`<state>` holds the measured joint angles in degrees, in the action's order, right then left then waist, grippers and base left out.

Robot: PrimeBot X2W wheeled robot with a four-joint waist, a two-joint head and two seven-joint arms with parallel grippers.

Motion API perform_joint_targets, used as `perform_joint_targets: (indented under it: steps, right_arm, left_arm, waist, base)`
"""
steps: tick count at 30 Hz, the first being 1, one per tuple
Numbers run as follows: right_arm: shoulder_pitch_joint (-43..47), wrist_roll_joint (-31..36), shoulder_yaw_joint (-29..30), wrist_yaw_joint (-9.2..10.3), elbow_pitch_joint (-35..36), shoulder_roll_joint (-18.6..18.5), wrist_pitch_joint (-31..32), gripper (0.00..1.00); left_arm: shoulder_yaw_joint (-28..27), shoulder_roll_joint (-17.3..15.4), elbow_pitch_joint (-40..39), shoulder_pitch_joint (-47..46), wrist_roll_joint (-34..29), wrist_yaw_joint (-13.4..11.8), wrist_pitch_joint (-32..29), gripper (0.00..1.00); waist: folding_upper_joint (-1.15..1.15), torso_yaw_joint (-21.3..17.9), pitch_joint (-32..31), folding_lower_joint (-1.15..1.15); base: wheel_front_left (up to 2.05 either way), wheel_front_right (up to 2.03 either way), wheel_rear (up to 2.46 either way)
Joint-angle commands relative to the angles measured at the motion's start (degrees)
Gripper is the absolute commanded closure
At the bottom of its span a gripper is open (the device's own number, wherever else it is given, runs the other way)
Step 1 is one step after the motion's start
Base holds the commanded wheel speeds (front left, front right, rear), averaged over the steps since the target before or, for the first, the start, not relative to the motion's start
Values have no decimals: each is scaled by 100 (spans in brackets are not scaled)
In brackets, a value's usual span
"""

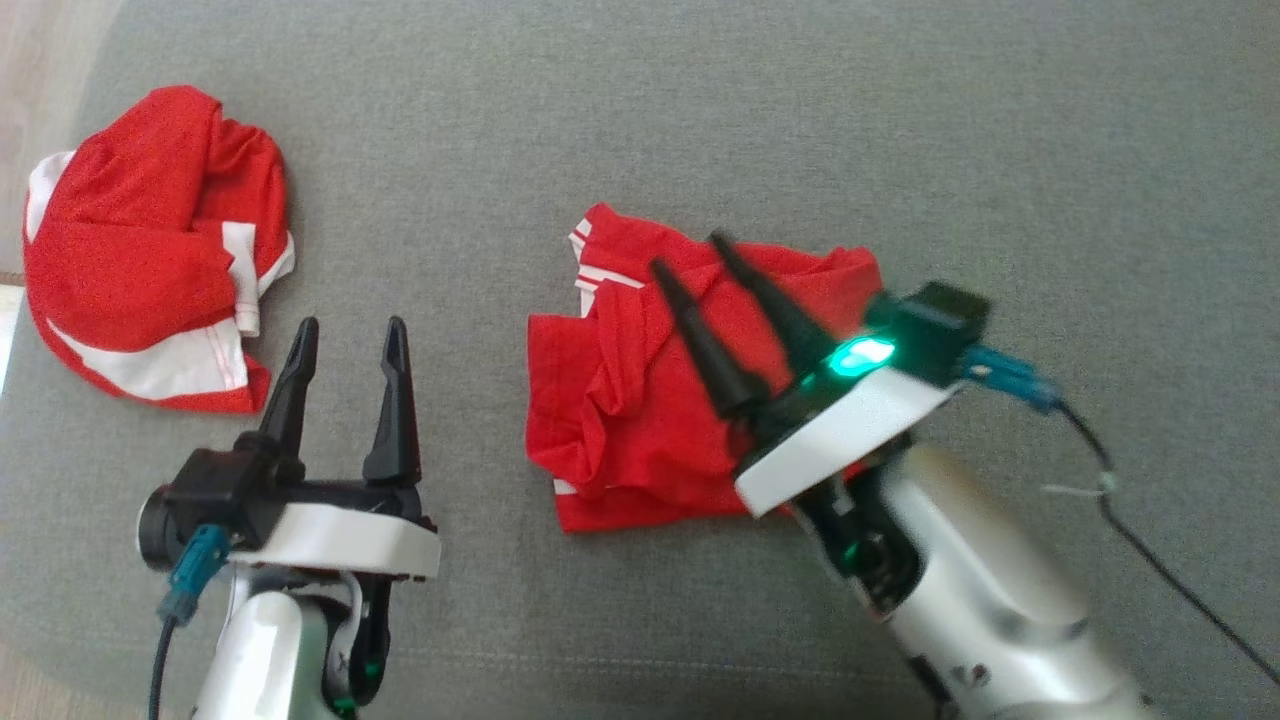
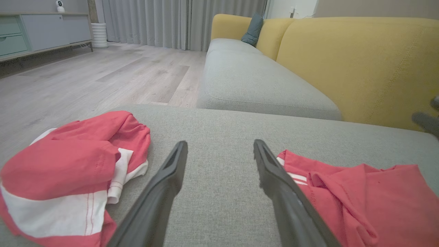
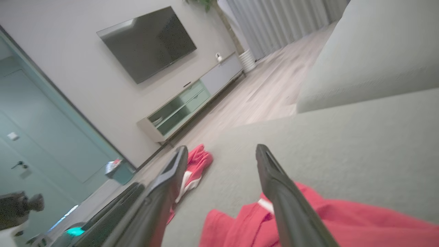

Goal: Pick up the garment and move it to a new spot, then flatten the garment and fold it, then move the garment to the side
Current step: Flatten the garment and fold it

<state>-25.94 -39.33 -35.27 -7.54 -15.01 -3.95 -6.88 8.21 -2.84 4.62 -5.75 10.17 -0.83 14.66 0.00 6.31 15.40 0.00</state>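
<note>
1. The garment (image 1: pixel 640 400) in the middle is bright red, with thin white stripes at one hem.
2. The other garment (image 1: pixel 150 260) is the same red, crossed by broad white bands (one band carries fine reddish stitch lines).
3. The seat (image 1: pixel 700 110) under both is a plain grey weave.
4. The sofa back (image 2: pixel 360 61) is mustard yellow, and the pillow (image 2: pixel 253 29) against it is dull teal.
5. The left gripper (image 1: pixel 350 335) and right gripper (image 1: pixel 690 252) have black fingers, white cuffs and blue plugs. A green light glows on the right one.
6. The floor (image 2: pixel 103 75) is pale wood grain and the curtains (image 2: pixel 154 20) are grey.
</note>
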Motion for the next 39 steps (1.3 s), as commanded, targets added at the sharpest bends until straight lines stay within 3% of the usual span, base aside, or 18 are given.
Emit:
perform_joint_targets:
  steps: [1,10,18,39]
  right_arm:
    - [-27,186,80,5,262,63,-121,0]
    - [836,1903,1924,5,1025,-394,-167,0]
    - [1908,2563,3145,5,1748,-378,117,0]
    - [2430,2783,3384,5,2152,-108,382,0]
  left_arm:
    - [-242,-22,-213,-53,-32,-29,34,0]
    - [-374,-81,-251,5,-74,-30,34,0]
    - [-427,-174,-265,90,-115,-23,34,0]
    - [-374,-277,-313,212,-136,-105,34,0]
  waist:
    - [0,-20,0,0]
    - [0,-218,-69,0]
    - [0,-393,-176,0]
    - [0,-451,-270,0]
  base:
    - [0,0,0]
    - [0,0,0]
    - [0,0,0]
    - [0,0,0]
